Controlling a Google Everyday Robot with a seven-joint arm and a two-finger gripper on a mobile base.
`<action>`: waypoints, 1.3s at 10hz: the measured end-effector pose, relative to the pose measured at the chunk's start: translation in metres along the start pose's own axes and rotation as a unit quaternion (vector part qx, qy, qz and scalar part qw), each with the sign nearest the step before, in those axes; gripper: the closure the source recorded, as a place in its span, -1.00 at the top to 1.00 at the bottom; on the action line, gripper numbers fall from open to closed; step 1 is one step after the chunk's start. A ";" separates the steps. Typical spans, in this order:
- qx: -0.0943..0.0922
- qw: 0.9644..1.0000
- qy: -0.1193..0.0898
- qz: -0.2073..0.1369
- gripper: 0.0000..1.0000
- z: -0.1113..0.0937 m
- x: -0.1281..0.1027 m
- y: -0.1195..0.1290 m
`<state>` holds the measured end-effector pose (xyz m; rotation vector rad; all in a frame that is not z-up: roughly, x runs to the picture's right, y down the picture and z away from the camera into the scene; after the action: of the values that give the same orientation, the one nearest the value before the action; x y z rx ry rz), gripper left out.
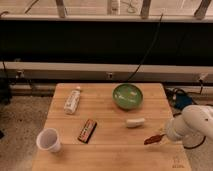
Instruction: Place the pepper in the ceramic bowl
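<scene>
The gripper (161, 137) sits at the lower right of the frame, its fingers closed around the pepper (153, 140). The ceramic bowl (127, 96) is well apart, higher up. A loose hold could drop the pepper onto the tabletop (110, 150) early.

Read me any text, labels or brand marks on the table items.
None can be read.
Label on the bottle: too blurred to read.
Wrapper of the black-and-red bar: unreadable.
Mark on the table's near right corner: unreadable.
No text on the tool, which holds the pepper at the table's right edge.
</scene>
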<state>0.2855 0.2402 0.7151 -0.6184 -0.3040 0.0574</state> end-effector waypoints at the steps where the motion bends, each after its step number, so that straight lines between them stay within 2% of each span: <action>1: 0.001 1.000 0.001 -0.001 -1.00 -0.009 -0.003 -0.007; 2: 0.002 1.000 0.002 -0.003 -1.00 -0.017 -0.006 -0.017; 4: 0.002 1.000 0.007 -0.002 -1.00 -0.017 -0.003 -0.019; 5: 0.007 1.000 0.011 -0.005 -1.00 -0.014 -0.004 -0.027; 8: 0.021 1.000 0.021 -0.009 -1.00 -0.024 -0.009 -0.045; 11: 0.015 0.999 0.029 -0.022 -1.00 -0.017 -0.013 -0.052; 13: 0.020 0.999 0.035 -0.026 -1.00 -0.016 -0.018 -0.062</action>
<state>0.2710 0.1783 0.7334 -0.5715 -0.2500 -0.0091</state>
